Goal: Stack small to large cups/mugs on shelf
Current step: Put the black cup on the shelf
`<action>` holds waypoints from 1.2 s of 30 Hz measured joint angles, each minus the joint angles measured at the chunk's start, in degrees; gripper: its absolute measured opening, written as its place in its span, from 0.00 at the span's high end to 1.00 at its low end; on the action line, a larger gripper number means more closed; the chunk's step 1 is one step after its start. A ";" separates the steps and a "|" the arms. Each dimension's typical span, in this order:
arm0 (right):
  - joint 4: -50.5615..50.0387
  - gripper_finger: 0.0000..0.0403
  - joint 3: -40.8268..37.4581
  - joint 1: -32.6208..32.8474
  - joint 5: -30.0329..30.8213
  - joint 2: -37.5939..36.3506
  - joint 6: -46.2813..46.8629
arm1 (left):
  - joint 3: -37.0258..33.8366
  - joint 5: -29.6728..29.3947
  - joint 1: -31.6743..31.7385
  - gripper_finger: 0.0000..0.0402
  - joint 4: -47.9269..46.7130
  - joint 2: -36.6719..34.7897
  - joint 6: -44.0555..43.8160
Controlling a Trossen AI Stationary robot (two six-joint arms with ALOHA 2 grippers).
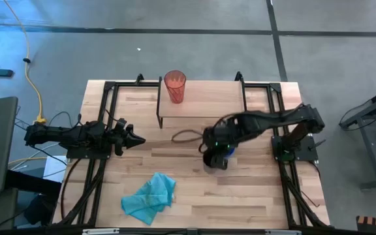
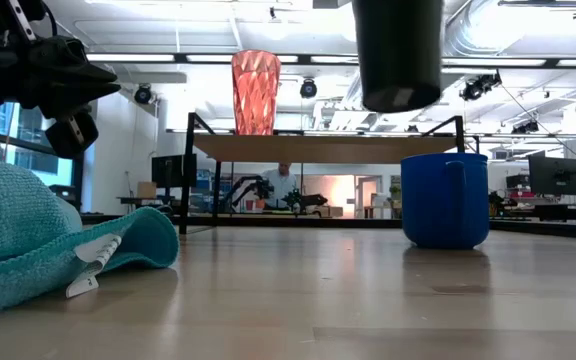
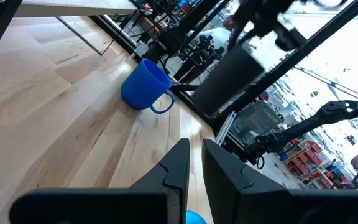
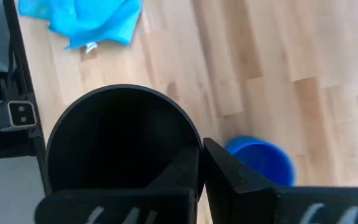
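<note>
The red-orange tumbler (image 1: 174,87) stands upright on the shelf (image 1: 207,98), near its left end; the low view shows the tumbler (image 2: 255,92) on the shelf board (image 2: 318,148). The blue mug (image 2: 446,200) stands on the tabletop in front of the shelf. Just above the mug hangs the black cup (image 2: 398,50), with my right gripper (image 4: 202,155) shut on it. My left gripper (image 1: 134,139) waits at the table's left, level, fingers close together with nothing between them. My right gripper grips the black cup's wall at the rim (image 4: 194,146), one finger (image 4: 182,171) inside the cup and the other finger (image 4: 229,168) outside. It comes steeply from above. The cup hangs nearly upright, mouth up, lifted clear of the table.
A teal cloth (image 1: 150,198) lies crumpled near the table's front edge, left of centre. A thin dark cable loop (image 1: 185,136) sticks out from my right arm above the table. Black frame rails (image 1: 103,117) run along both sides. The shelf board right of the tumbler is bare.
</note>
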 joint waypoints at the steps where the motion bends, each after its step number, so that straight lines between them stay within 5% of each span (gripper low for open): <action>1: -0.96 1.00 1.16 -0.88 0.21 0.00 -0.79 | 0.02 0.00 -0.01 0.92 0.00 0.00 0.00; 18: -12.85 1.00 15.68 -15.93 1.19 0.02 -12.61 | 0.02 0.00 -0.01 0.92 0.00 0.00 -0.02; 36: -13.29 1.00 17.34 -28.02 0.52 0.02 -21.72 | 0.04 -0.81 0.00 0.92 -0.04 0.00 -1.54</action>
